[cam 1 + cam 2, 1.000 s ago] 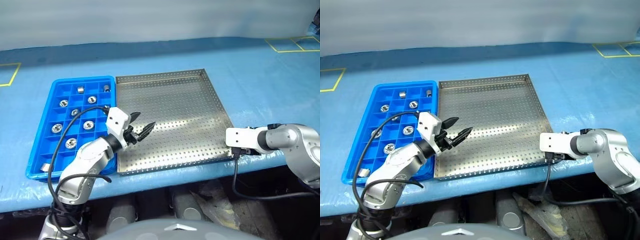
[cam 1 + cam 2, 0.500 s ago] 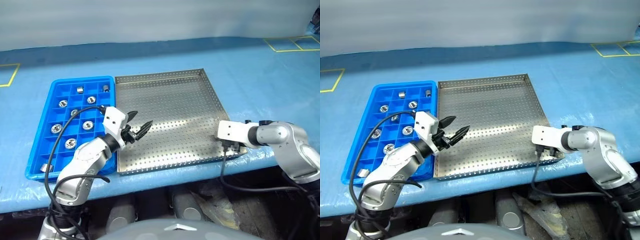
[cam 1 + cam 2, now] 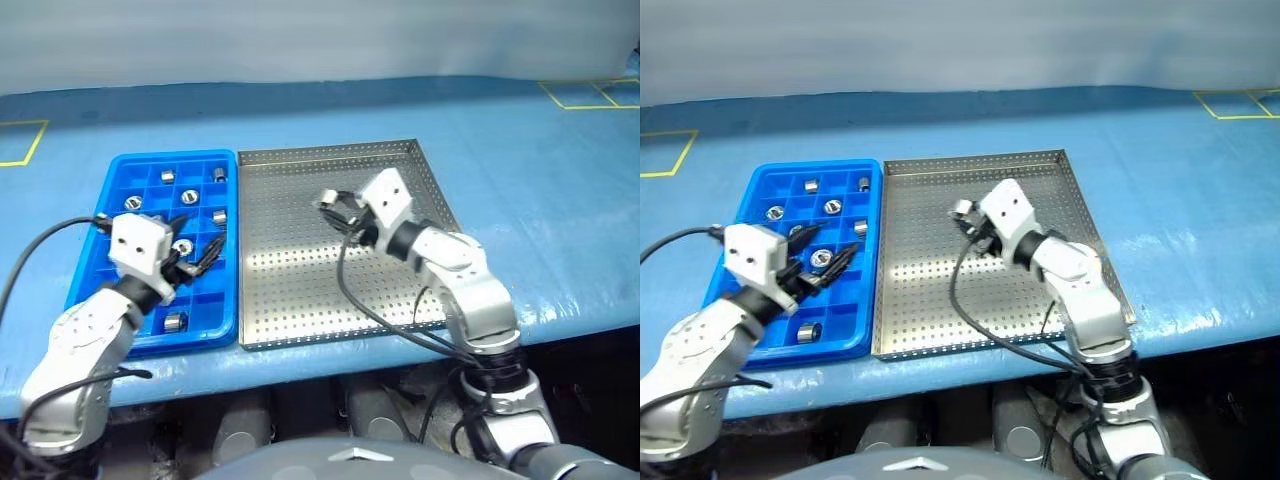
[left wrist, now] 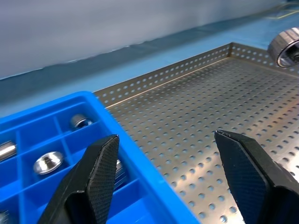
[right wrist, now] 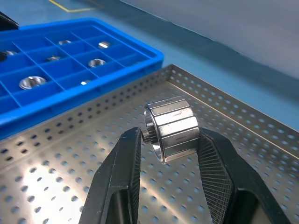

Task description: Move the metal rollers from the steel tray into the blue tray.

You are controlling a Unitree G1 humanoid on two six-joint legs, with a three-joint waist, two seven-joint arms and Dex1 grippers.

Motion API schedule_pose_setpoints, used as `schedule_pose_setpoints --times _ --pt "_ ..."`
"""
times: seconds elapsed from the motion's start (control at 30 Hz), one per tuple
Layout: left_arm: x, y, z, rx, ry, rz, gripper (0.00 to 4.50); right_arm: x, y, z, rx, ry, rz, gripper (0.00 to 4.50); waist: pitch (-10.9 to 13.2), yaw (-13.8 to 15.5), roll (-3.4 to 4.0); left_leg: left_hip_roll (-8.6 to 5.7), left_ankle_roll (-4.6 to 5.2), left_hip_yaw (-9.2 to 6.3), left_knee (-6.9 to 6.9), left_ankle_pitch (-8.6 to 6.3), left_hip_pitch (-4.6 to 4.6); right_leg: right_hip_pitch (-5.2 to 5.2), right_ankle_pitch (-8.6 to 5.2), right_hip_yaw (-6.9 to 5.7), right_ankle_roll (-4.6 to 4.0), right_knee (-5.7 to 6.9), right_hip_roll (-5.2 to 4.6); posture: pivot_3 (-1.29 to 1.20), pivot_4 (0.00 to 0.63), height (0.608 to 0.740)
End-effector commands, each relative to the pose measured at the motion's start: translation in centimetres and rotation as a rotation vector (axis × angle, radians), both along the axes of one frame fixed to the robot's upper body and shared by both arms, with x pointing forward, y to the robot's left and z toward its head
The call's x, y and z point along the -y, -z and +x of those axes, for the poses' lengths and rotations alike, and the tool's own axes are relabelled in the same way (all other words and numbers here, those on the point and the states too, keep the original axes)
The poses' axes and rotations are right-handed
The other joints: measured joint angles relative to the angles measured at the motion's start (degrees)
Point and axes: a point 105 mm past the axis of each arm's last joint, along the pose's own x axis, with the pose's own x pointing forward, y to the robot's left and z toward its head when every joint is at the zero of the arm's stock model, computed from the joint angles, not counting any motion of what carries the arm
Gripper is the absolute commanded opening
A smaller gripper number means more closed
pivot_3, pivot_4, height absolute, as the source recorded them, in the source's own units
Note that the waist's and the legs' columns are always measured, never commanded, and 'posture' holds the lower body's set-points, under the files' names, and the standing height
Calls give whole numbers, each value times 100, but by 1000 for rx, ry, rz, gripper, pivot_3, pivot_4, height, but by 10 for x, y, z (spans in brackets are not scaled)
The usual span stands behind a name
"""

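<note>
One metal roller (image 5: 170, 128) sits clamped between the right fingers (image 5: 212, 163); left fingers (image 4: 100, 165) spread, holding nothing.

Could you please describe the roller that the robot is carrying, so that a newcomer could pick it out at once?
Start at the steel tray, the big perforated silver square beside the blue tray. Above its middle, the right gripper is shut on one metal roller, a short shiny cylinder. Unlike the other rollers, which lie in the blue tray's compartments, this one is held in the air between two black fingers.
</note>
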Motion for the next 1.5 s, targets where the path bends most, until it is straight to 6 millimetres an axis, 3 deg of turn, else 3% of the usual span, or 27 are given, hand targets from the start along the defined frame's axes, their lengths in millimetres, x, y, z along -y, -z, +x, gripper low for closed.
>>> schedule_pose_setpoints --times 0.03,0.2,0.5,0.6,0.87,1.13,1.3,1.5 --pt "-5 -14 -9 48 -28 21 3589 -27 -3 -8 15 -85 36 1414 0 86 0 0 -2 -2 -2 1 0 0 -2 -4 -3 0 -1 -20 150 740" --pt "-3 -7 -22 18 -39 5 3589 -63 7 -24 3 -270 -3 1414 -2 261 -3 -2 -4 -8 -3 2 1 4 -19 -26 -33 -2 -12 21 150 740" --pt "-6 5 -52 -76 -36 12 3589 -93 4 -23 35 -401 -41 1414 -2 379 -4 7 -21 -22 -13 12 5 6 -22 -53 -56 1 -6 81 150 740" --pt "-7 8 -60 -99 -49 8 3589 -102 11 -21 19 -428 -63 1414 -2 419 -4 9 -26 -29 -18 15 5 7 -29 -63 -69 3 -4 111 150 740" --pt "-5 12 -75 -131 -74 -12 3589 -108 33 -18 -18 -458 -122 1414 -2 566 -4 8 -29 -42 -25 17 4 11 -35 -78 -77 -2 -5 169 150 740" --pt "-4 11 -73 -122 -78 -12 3589 -106 42 -15 -69 -453 -137 1414 -2 631 -4 9 -43 -61 -29 24 4 15 -41 -97 -86 0 0 167 150 740" --pt "-5 9 -68 -113 -68 -8 3589 -105 31 -13 -14 -442 -104 3095 -2 631 -3 11 -49 -63 -32 28 4 15 -42 -99 -88 1 4 136 150 740" --pt "7 6 -53 -87 -4 -28 3589 -86 -3 0 80 -316 9 3095 -1 613 -3 10 -54 -69 -37 31 4 15 -45 -104 -93 2 5 82 150 740"
